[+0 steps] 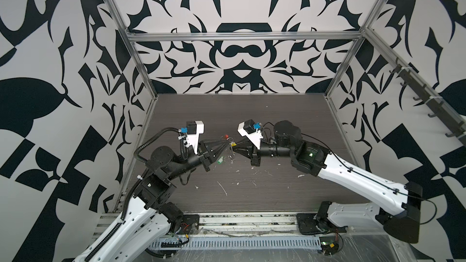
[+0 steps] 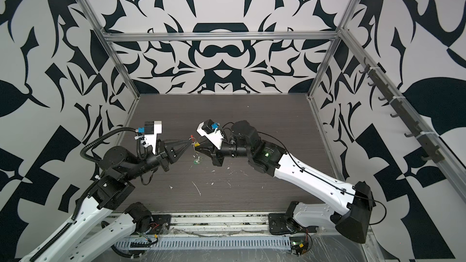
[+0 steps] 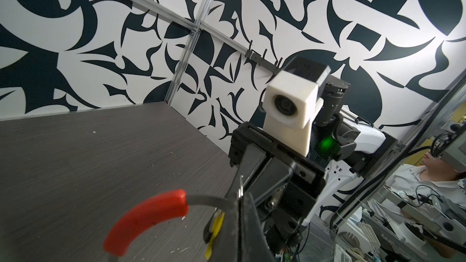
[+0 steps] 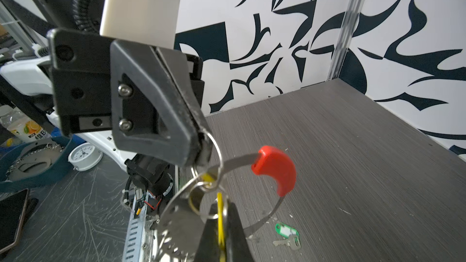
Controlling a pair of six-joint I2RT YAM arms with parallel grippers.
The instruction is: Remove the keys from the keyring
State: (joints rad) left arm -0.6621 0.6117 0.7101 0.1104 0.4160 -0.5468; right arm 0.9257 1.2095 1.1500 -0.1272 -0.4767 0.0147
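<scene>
Both grippers meet above the middle of the dark table (image 1: 252, 122). My left gripper (image 1: 228, 144) (image 2: 191, 142) (image 4: 201, 147) is shut on the keyring (image 4: 239, 159), a thin grey hoop held in the air with its red sleeve (image 1: 226, 136) (image 3: 148, 220) (image 4: 277, 170) arching away from the jaws. A yellow key (image 1: 233, 144) (image 3: 216, 225) (image 4: 220, 212) hangs from small silver rings (image 4: 201, 197) on the hoop. My right gripper (image 1: 235, 149) (image 2: 198, 149) (image 4: 222, 238) is shut on its yellow head. The green key (image 1: 220, 160) (image 2: 196, 161) (image 4: 287, 230) lies loose on the table below.
White flecks (image 1: 223, 189) are scattered over the table's front half. Aluminium frame posts (image 1: 148, 81) stand at the back corners, and a slotted cable tray (image 1: 239, 244) runs along the front. Beyond the table's edge lie a small clock (image 4: 84, 156) and a phone (image 4: 12, 218).
</scene>
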